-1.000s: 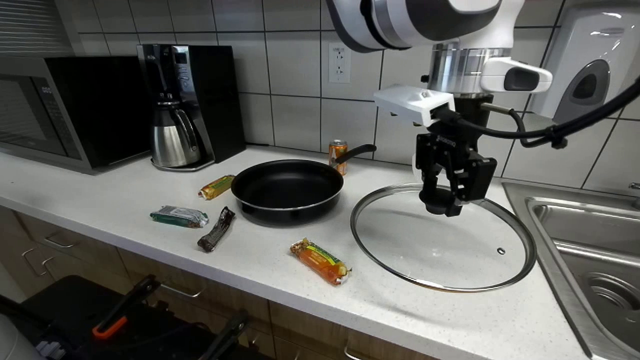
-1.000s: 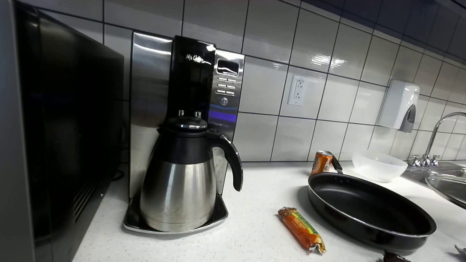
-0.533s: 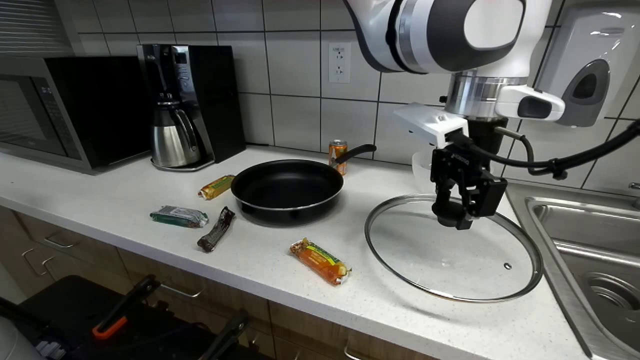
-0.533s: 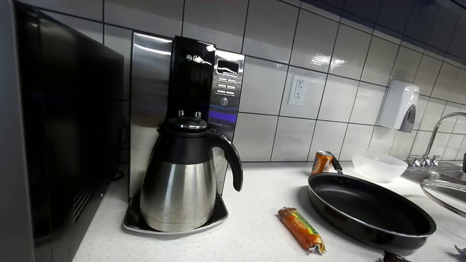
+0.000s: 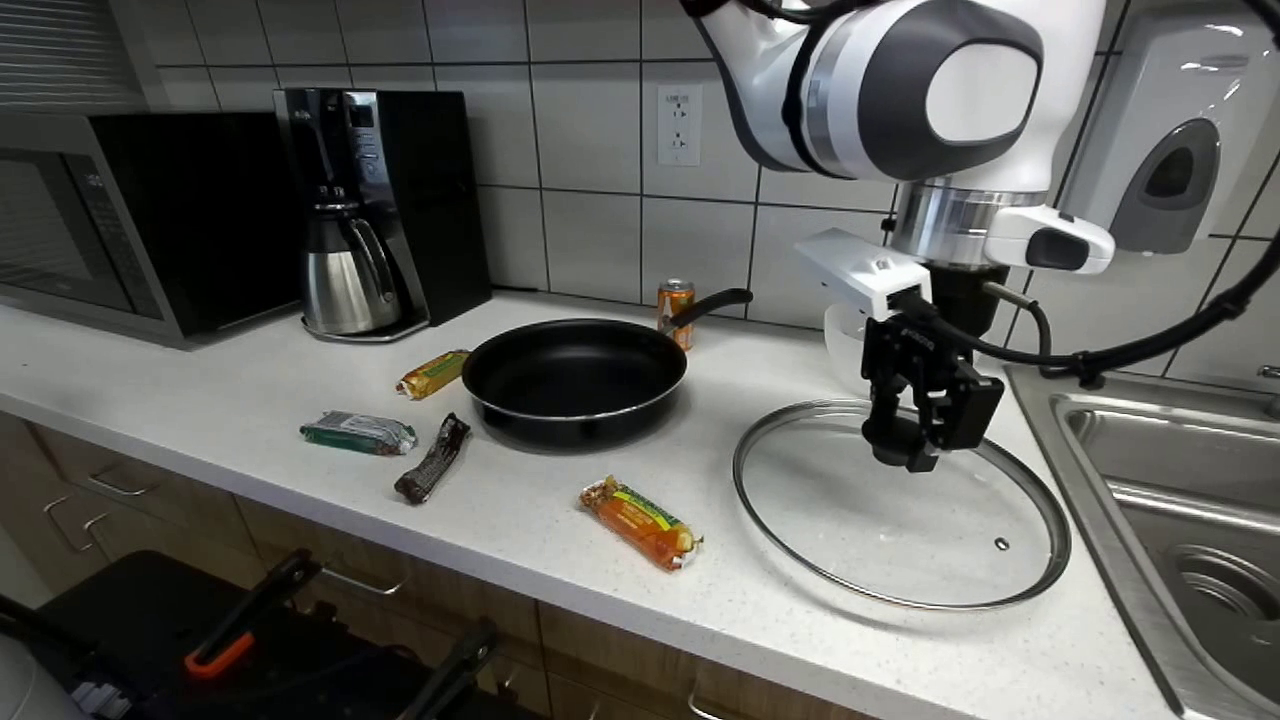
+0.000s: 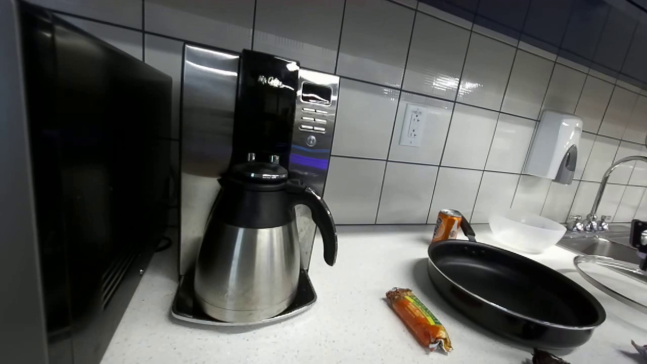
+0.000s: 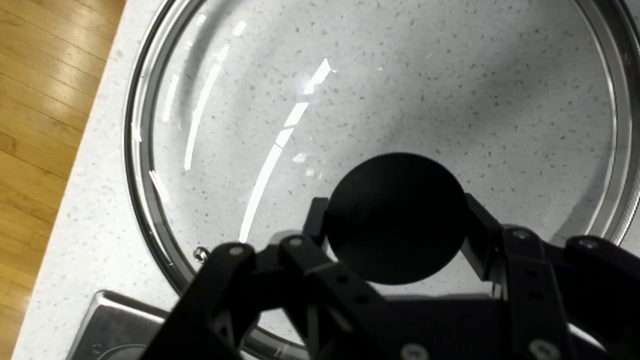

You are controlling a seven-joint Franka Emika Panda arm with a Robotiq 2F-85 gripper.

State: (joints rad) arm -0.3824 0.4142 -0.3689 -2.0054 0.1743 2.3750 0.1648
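My gripper is shut on the round black knob of a large glass lid. In the wrist view a finger pad presses the knob from the left, and the opposite pad touches it from the right. The clear lid has a metal rim and a small vent hole. It appears to hang slightly above the white counter, since a soft shadow lies below its near rim. Left of it stands a black frying pan. In an exterior view only the lid's edge and part of the gripper show.
A steel sink borders the lid on the right. Behind it sits a translucent bowl. An orange can stands by the pan handle. Several wrapped bars, one orange, lie around the pan. A coffee maker and microwave stand farther left.
Gripper and lid have shifted together, first to the right and lower, then a bit lower still in an exterior view. The grip on the knob looks the same. Pan and bars have stayed put.
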